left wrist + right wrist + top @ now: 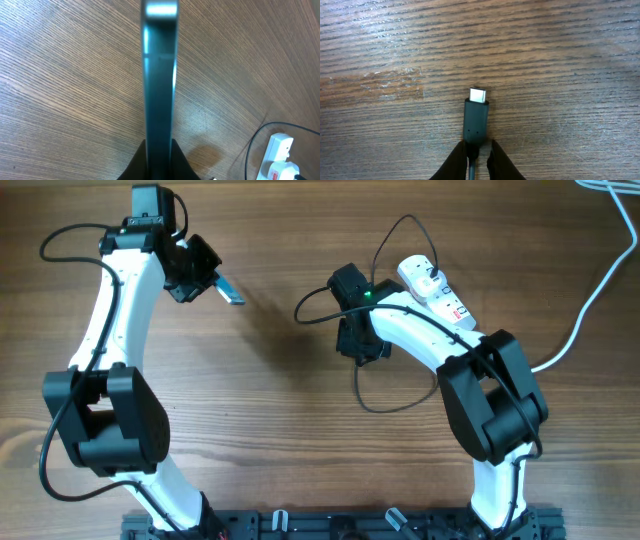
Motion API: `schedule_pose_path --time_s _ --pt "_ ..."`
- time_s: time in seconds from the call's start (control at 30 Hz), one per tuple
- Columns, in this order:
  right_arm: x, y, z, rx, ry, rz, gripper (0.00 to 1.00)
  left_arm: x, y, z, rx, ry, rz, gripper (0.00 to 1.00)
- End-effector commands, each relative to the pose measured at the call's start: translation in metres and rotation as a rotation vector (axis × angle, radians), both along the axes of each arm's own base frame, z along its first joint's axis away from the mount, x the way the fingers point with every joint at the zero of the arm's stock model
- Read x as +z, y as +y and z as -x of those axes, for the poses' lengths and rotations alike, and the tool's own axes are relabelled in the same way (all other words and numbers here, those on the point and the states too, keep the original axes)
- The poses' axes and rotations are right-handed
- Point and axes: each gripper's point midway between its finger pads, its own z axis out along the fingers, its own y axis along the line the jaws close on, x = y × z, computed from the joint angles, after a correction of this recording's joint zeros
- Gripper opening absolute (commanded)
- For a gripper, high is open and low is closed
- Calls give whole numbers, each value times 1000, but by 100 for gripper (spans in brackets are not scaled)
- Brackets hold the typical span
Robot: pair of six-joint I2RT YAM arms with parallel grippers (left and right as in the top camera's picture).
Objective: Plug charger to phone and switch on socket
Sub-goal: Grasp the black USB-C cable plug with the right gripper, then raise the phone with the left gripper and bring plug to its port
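My left gripper (200,275) is shut on the phone (229,290) and holds it on edge above the table at the upper left. In the left wrist view the phone's teal edge (159,75) runs straight up from the jaws (159,160). My right gripper (352,345) is partly open around the charger, whose thin black cable (385,405) loops on the table. In the right wrist view the black connector (476,115) with its metal tip sticks out from the jaws (479,152), on the wood. The charger's black plug (430,278) sits in the white socket (440,295) at the upper right.
The socket's thick white cord (590,300) runs off toward the upper right corner. A corner of the socket (280,160) shows in the left wrist view. The right arm's body (490,395) stands over the right side of the wooden table (280,400).
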Motion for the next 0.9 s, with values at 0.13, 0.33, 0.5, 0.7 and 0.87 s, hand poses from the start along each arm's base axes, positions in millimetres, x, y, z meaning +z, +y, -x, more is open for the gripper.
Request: schedule_pose_path --time_s 0.13,0.33,0.5,0.7,0.87 --pt "-12 -2 8 -5 36 11 14 10 0 -1 -10 -31 -14 4" --pt "-12 2 13 -2 62 -16 20 10 0 -2 -10 -31 -14 4" --pt "-12 0 11 -4 52 -3 13 10 0 -1 -10 -31 -14 4" --pt "-4 6 2 25 22 -22 4 13 -6 -3 -54 -49 10 4" --pt "72 64 -4 309 -46 -329 4 84 -95 -17 -572 -433 425 4"
